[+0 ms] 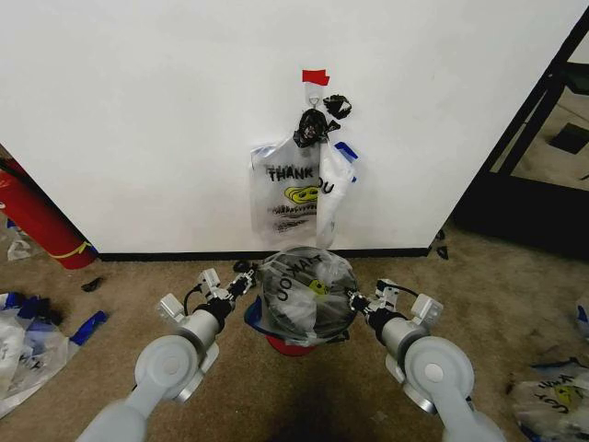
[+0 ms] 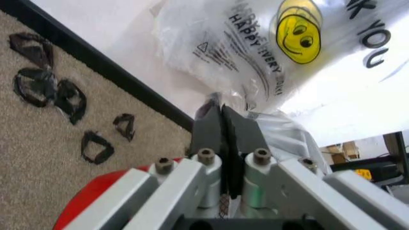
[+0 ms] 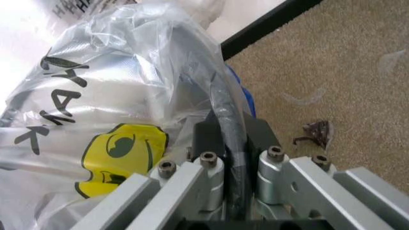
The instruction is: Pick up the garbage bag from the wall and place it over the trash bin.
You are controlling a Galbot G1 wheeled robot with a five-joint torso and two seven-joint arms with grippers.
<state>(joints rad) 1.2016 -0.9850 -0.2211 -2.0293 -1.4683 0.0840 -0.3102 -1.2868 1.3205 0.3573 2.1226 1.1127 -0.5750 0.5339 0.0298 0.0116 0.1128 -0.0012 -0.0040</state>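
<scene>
Both grippers, left (image 1: 247, 279) and right (image 1: 353, 298), clamp the thin see-through garbage bag (image 1: 304, 293) onto the round black wire-mesh trash bin (image 3: 225, 112); release evenly once the rim is seated.

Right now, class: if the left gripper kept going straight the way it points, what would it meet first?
The left gripper, shut on bag film at the black wire-mesh bin, points toward the hanging see-through "THANK YOU" bag; probably that first, though depth is unclear.
</scene>
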